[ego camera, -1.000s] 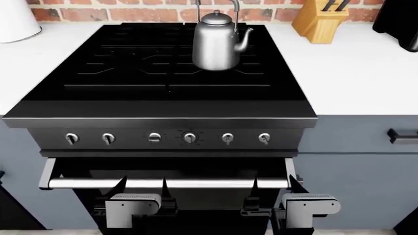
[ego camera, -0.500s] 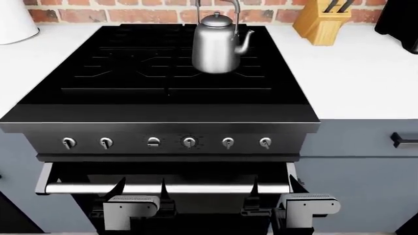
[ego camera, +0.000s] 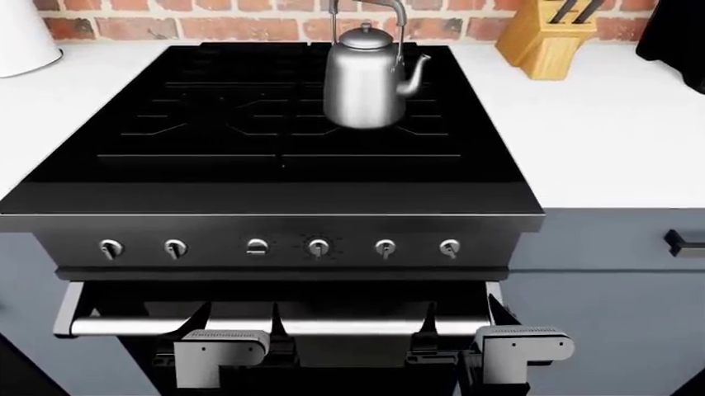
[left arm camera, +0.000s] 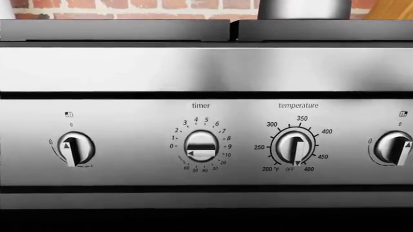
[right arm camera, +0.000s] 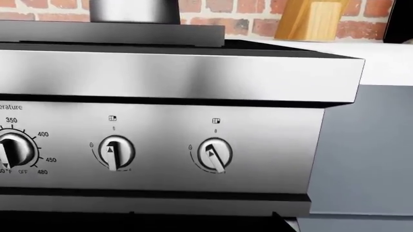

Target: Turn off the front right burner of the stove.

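The black stove (ego camera: 297, 186) fills the head view, with six small silver knobs along its steel front panel (ego camera: 215, 235). The rightmost knob (ego camera: 450, 247) (right arm camera: 214, 153) has its pointer tilted slightly off vertical, while the knob beside it (ego camera: 385, 247) (right arm camera: 114, 152) points straight up. My left gripper (ego camera: 239, 318) and right gripper (ego camera: 463, 316) hang low in front of the oven door, by the silver bar handle (ego camera: 352, 327). Both are open, hold nothing, and are below the knobs. The right wrist view shows the tips of its own jaws.
A steel kettle (ego camera: 369, 78) stands on the front right grates. A wooden knife block (ego camera: 551, 37) sits on the white counter (ego camera: 606, 124) at the right. The left wrist view shows the timer dial (left arm camera: 201, 146) and temperature dial (left arm camera: 293, 147). Grey-blue cabinets (ego camera: 617, 289) flank the stove.
The head view has shifted, so the stove's front panel and knobs sit lower in the picture. Both grippers keep their place at the bottom, still open.
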You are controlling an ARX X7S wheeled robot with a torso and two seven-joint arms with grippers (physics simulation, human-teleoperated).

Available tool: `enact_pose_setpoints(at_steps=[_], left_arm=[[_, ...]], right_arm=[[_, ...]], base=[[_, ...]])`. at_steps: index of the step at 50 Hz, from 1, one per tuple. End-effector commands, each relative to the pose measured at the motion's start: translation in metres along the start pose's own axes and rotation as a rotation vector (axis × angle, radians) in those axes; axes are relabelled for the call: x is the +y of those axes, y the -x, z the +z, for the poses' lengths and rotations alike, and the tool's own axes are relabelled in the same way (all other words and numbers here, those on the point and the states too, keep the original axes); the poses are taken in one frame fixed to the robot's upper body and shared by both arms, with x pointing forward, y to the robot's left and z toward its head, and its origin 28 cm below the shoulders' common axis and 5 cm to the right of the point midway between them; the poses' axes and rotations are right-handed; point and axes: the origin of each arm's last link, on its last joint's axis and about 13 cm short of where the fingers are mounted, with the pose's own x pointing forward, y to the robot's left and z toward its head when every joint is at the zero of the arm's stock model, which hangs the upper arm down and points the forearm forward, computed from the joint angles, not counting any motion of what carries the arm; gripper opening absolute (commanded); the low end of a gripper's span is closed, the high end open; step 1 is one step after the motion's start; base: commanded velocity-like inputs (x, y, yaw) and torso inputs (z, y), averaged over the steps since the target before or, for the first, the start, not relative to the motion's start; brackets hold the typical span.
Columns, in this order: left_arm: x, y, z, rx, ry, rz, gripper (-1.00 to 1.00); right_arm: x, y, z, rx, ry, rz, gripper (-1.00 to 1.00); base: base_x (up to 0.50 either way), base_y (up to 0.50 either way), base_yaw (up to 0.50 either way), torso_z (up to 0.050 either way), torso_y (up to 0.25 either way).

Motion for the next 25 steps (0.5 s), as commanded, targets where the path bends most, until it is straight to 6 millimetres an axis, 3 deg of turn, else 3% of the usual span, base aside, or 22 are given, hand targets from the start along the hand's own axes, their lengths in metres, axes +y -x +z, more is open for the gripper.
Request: enact_pose_setpoints(at_steps=[1, 12, 25], left_arm=[[0.000, 0.000, 0.000, 0.000, 0.000, 0.000, 1.00], [0.000, 0.001, 0.001, 0.002, 0.019, 0.012, 1.00], [0.000, 0.003, 0.006, -0.013, 0.044, 0.011, 1.00]], right_arm=[[0.000, 0.000, 0.000, 0.000, 0.001, 0.000, 1.00], [0.001, -0.001, 0.007, -0.039, 0.013, -0.034, 1.00], [-0.007, -0.019, 0.011, 0.025, 0.008, -0.012, 1.00]], base=[[0.05, 0.00, 0.00, 0.000, 0.000], [0.03, 0.00, 0.00, 0.000, 0.000], [0.00, 0.00, 0.00, 0.000, 0.000]])
